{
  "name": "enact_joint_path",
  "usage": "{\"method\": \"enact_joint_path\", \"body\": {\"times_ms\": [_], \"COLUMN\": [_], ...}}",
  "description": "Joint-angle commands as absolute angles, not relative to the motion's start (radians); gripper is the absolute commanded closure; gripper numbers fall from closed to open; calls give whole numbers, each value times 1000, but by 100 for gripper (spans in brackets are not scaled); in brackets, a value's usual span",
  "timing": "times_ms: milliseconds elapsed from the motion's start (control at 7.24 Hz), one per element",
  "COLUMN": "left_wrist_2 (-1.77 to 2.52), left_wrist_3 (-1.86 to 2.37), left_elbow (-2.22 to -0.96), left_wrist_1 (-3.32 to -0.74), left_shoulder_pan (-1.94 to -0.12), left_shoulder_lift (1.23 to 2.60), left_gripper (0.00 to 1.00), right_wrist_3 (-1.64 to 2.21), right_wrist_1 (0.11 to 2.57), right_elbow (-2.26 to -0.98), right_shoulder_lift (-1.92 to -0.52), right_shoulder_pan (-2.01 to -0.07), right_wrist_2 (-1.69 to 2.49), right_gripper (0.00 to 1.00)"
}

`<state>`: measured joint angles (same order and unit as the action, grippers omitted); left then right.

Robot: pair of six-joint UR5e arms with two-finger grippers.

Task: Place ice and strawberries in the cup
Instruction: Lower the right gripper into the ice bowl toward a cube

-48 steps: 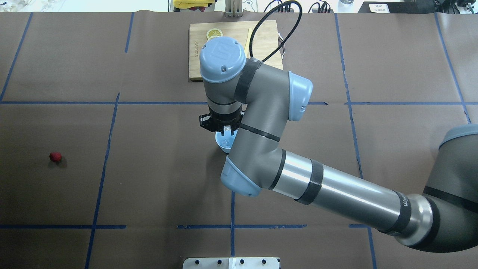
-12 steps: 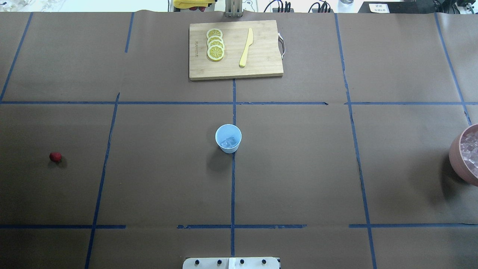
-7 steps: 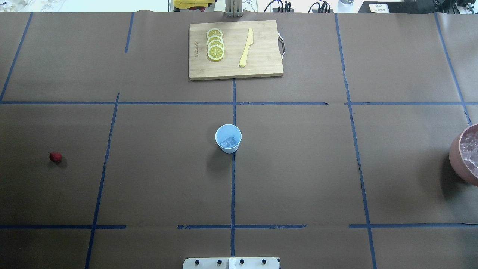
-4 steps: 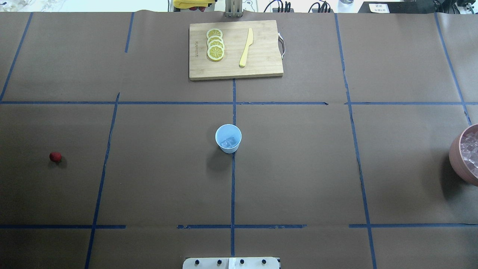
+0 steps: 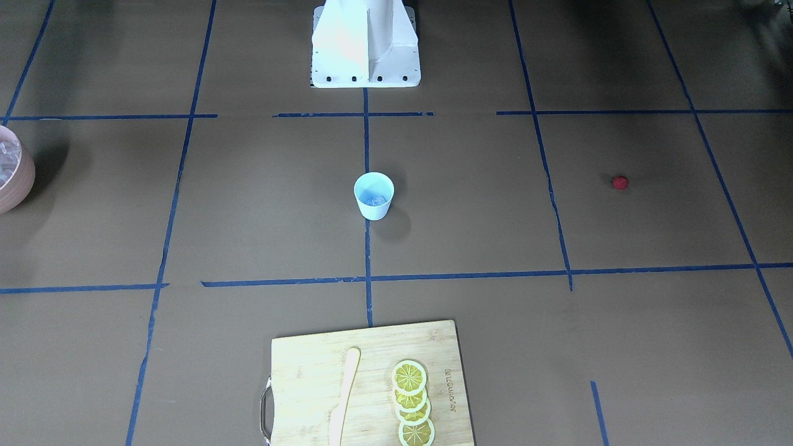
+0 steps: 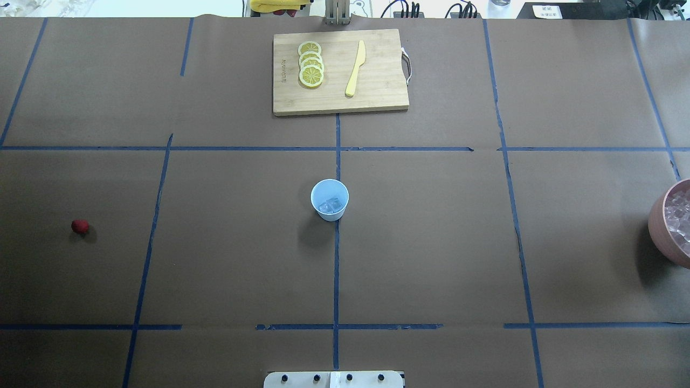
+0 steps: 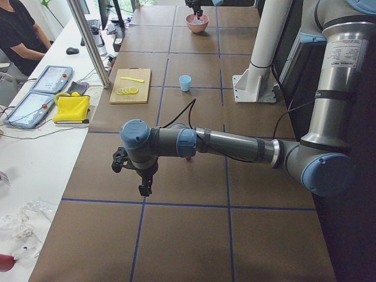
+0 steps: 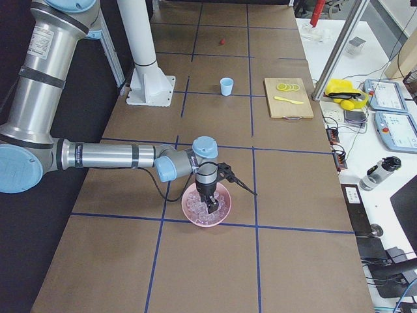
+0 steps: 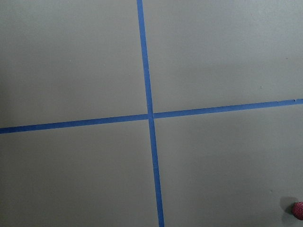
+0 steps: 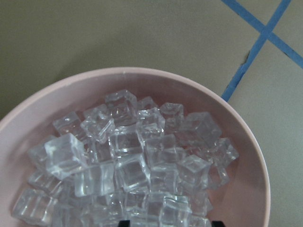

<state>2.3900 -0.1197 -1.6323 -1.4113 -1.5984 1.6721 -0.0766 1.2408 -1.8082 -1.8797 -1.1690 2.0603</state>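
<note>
While ice (image 10: 137, 156) lies between spread right gripper (image 8: 210, 207) fingers, left gripper (image 7: 144, 189) is unreadable

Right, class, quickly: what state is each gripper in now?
Left gripper: cannot be told; only the side view shows it.
Right gripper: open, over the ice in the pink bowl.

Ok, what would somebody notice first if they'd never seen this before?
Probably the pink bowl heaped with clear ice cubes, out at the end of the table on the robot's right. Next comes the pale blue cup standing in the middle of the table with a few cubes inside. Last is the tiny red strawberry, all alone far over on the robot's left.
</note>
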Motion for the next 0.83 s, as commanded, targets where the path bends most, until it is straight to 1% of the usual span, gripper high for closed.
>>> {"method": "enact_joint_path", "body": {"times_ms": [0,415,691], "left_wrist_2": [2390,2391,2391], "left_wrist_3": [-121,-121,-120], "left_elbow": [-1634,-1635,-1635], "left_wrist_1": [-1413,-1411,-1411], "left_shoulder_pan": [-1598,-1598,-1598], "left_shoulder_lift": [1672,1672,1672], "left_gripper": [0,0,0], "right_wrist_3": [-77,-77,-77], "right_wrist_1": [1241,1241,1241], "right_elbow": [-1793,-1789,-1787], "right_shoulder_lift": [-1868,-1878,-1878], "right_shoulder_pan": [-1157,-1158,-1157], "right_wrist_2": [2054,2054,2054], "right_gripper": [35,39,45]}}
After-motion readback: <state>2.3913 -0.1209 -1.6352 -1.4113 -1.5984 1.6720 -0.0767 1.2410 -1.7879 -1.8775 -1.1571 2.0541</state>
